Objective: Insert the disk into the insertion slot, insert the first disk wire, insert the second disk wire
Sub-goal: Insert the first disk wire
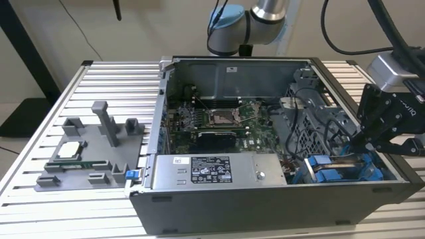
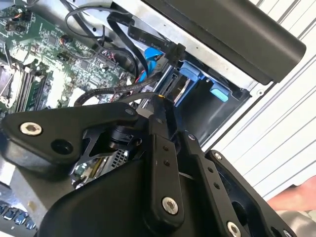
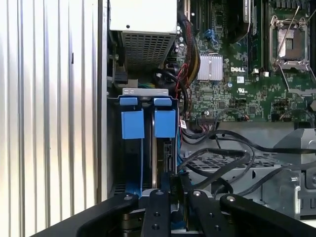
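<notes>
Fingers (image 2: 159, 121) pinched together on a black wire plug (image 3: 174, 177) (so it seems), right at the edge of the disk (image 3: 165, 129), which is seated lengthwise in the insertion slot (image 3: 145, 92).

The tabletop (image 1: 113, 74) is a pale metal surface of long ribbed slats, and directly on it stand an open dark computer case (image 1: 265, 209) and, just beside it toward the exterior view's left, a flat grey holder plate (image 1: 87, 135).
</notes>
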Controlling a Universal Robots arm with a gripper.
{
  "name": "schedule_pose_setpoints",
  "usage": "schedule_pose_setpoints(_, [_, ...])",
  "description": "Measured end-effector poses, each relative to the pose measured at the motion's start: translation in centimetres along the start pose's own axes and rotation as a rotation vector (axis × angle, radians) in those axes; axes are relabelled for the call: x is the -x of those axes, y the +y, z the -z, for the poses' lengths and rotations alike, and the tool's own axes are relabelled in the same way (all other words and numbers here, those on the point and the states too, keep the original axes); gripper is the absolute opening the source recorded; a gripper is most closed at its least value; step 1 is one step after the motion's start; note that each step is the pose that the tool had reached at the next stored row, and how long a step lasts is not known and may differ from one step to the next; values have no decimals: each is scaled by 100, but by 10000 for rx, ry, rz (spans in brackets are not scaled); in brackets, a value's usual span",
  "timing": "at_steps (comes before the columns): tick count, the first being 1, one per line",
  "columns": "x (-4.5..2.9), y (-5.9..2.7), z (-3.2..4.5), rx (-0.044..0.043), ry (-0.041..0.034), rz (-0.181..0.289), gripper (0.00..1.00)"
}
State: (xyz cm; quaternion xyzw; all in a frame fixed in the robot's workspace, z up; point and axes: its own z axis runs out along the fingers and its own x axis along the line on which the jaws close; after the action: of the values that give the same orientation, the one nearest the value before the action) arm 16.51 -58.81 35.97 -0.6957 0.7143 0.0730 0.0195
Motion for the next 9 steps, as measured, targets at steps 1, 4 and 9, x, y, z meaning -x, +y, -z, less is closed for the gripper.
schedule_pose_setpoints(1, [0, 0, -2, 0, -1, 0, 0])
schedule_pose_setpoints(4, [-5, -5, -32, 0, -4, -1, 0])
schedule_pose_setpoints(9, [-11, -14, -91, -8, -1, 7, 0])
